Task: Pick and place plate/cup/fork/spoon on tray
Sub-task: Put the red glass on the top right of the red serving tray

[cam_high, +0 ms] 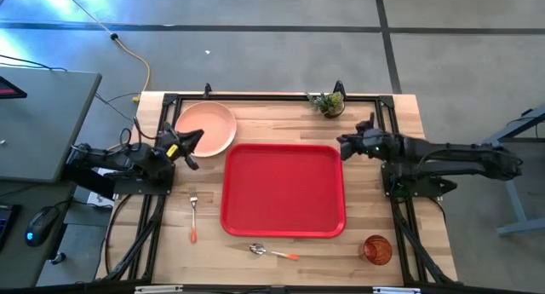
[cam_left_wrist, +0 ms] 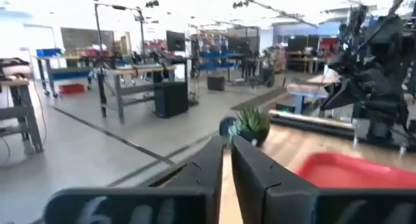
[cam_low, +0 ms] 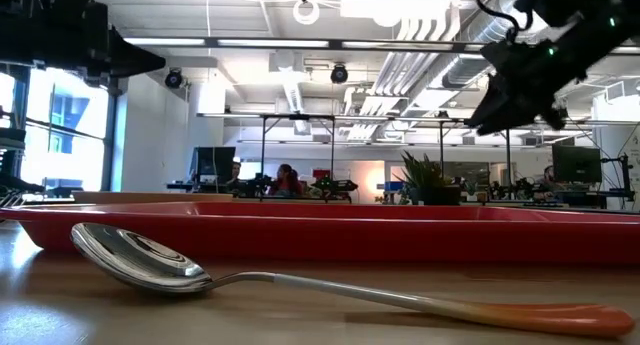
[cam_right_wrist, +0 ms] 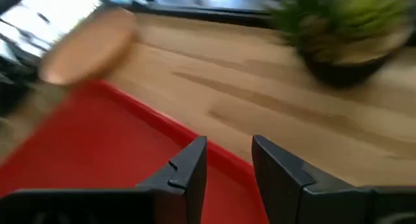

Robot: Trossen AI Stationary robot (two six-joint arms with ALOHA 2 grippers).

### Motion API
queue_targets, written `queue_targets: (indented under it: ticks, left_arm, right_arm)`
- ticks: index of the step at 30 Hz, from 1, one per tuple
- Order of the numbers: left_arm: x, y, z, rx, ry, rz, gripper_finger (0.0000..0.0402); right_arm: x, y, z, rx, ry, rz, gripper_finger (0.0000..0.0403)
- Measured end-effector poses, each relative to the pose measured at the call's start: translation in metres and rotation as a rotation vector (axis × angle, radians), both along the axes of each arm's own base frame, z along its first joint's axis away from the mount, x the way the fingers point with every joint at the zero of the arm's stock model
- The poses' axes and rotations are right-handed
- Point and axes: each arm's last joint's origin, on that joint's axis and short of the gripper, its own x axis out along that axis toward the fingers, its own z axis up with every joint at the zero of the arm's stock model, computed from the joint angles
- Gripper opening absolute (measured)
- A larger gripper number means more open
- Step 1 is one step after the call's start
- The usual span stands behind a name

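- The tray (cam_high: pixel 283 190) lay in the middle of the table (cam_high: pixel 281 119) with nothing on it.
- The plate (cam_high: pixel 207 129) sat on the wood off the tray's far left corner, close to that corner.
- The left gripper (cam_high: pixel 192 142) hung over the plate's near edge, its fingers (cam_left_wrist: pixel 249 172) close together with only a thin gap and holding nothing.
- The right gripper (cam_high: pixel 345 146) hovered at the tray's far right corner; its fingers (cam_right_wrist: pixel 188 167) stood a little apart, empty.
- The fork (cam_high: pixel 193 215) lay on the wood just left of the tray, tines toward the far side.
- The spoon (cam_high: pixel 272 252) lay just in front of the tray's near rim, bowl to the left.
- The cup (cam_high: pixel 376 249) stood upright near the table's front right corner, apart from the tray.
- A small potted plant (cam_high: pixel 327 103) stood at the far edge; in the right wrist view it appeared blurred, as green leaves in a dark round pot, probably the same plant.
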Motion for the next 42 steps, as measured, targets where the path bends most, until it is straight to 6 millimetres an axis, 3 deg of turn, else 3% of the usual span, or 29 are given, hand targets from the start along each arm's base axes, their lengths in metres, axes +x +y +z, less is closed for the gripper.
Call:
queue_targets:
  ticks: [4, 9, 15, 19, 23, 28, 36, 42]
  left_arm:
    - [0.0, 0.001, 0.0, 0.039, 0.034, 0.003, 0.0063]
    - [-0.003, 0.004, 0.006, 0.043, 0.001, 0.088, 0.0106]
    - [-0.018, 0.009, 0.047, 0.136, -0.097, 0.192, 0.0121]
    - [-0.022, 0.01, 0.055, 0.164, -0.067, 0.2, 0.0117]
    - [-0.021, 0.009, 0.058, 0.205, -0.075, 0.167, 0.0113]
    - [-0.022, 0.007, 0.068, 0.219, -0.224, 0.055, 0.0113]
    - [-0.017, 0.003, 0.078, 0.17, -0.426, -0.151, 0.0113]
    - [0.011, 0.0, 0.068, 0.127, -0.301, -0.237, 0.0113]
  right_arm:
    - [0.0, 0.0, 0.033, 0.09, 0.154, -0.048, 0.0115]
    - [0.006, 0.014, 0.046, 0.252, 0.301, -0.034, 0.0114]
    - [0.026, 0.047, 0.063, 0.368, 0.399, -0.019, 0.0114]
    - [0.046, 0.069, 0.076, 0.278, 0.458, 0.007, 0.0114]
    - [0.062, 0.082, 0.075, 0.174, 0.542, 0.003, 0.0114]
    - [0.071, 0.103, 0.057, 0.292, 0.681, 0.063, 0.0114]
    - [0.059, 0.146, 0.045, 0.359, 0.846, 0.25, 0.0114]
    - [0.039, 0.162, 0.051, 0.469, 0.916, 0.286, 0.0114]
